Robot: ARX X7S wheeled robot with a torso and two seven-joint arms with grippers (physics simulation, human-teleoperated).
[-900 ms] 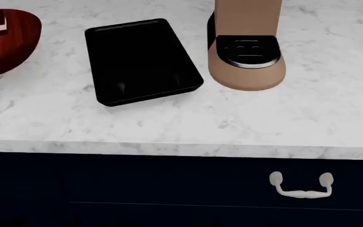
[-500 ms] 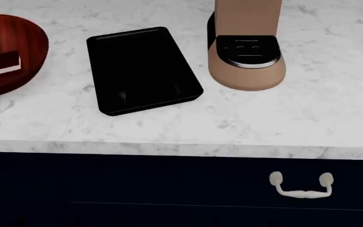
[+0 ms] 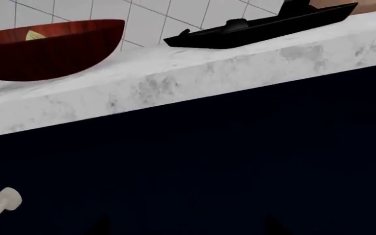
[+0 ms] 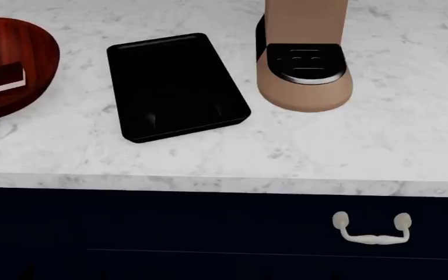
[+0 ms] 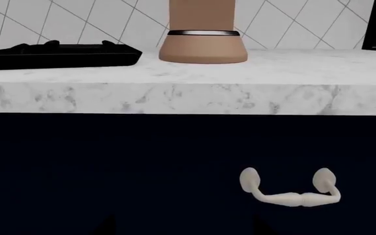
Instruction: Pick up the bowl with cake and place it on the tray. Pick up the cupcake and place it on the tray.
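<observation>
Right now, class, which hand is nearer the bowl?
Left, probably. Its wrist camera sees the bowl close above the counter edge; the right wrist camera faces the tray and coffee machine, no bowl.

A white marble counter [image 5: 188, 95] runs across, with a dark blue cabinet front [image 5: 142, 171] under it. A pale curvy handle [image 5: 289, 188] hangs on the cabinet. On the counter sits the black tray [image 5: 60, 55], and beside it, apart, the round tan bottom of a coffee machine [image 5: 203, 46]. White wall tiles [image 5: 293, 22] are behind. No fingers show
</observation>
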